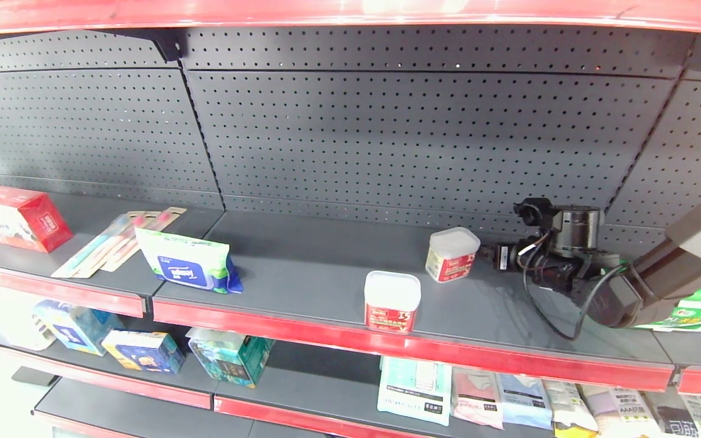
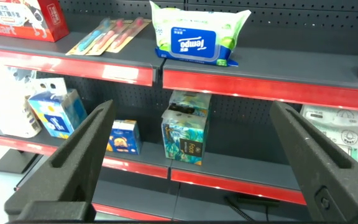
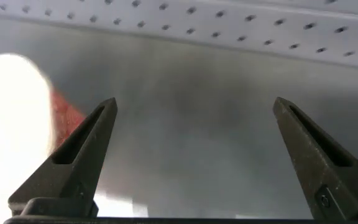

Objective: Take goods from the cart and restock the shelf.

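Jaws spread wide and empty on both arms. The right gripper (image 1: 498,255) lies low over the grey shelf (image 1: 302,267) at centre right of the head view, its fingertips just beside a red-and-white tub (image 1: 453,254) that stands upright, apparently delivered. A matching tub (image 1: 392,301) sits nearer the red front edge, lower centre, suggesting like goods are being grouped. The left gripper (image 2: 191,109) hangs in front of the shelving, facing a wipes pack (image 2: 199,34), seemingly free for the next item.
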Available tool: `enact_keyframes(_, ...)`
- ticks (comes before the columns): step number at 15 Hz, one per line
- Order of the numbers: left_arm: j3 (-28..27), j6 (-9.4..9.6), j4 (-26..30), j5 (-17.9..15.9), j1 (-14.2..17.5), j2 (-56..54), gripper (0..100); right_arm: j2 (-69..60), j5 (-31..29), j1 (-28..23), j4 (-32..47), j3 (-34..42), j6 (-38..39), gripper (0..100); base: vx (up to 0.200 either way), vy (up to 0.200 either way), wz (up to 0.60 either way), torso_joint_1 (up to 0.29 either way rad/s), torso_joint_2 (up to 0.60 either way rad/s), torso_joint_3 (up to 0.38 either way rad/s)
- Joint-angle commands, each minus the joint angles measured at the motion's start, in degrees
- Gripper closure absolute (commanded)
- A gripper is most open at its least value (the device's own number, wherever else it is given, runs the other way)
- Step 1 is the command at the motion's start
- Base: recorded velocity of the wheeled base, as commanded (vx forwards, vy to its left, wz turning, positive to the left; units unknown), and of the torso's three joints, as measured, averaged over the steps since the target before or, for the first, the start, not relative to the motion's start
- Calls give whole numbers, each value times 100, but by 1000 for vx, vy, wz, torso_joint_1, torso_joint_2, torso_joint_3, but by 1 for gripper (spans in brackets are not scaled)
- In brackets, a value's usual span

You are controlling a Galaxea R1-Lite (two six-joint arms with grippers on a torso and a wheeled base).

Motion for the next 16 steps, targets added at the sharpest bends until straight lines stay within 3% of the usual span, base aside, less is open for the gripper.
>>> enact_keyframes(1,0,0,-1,2,1,9,0,46,-4,102,-2,61,6,0,0,0,0,0,0,0)
enact_keyframes(16,0,0,-1,2,1,0,0,-68,-22,612,-2,202,155,0,0,0,0,0,0,0)
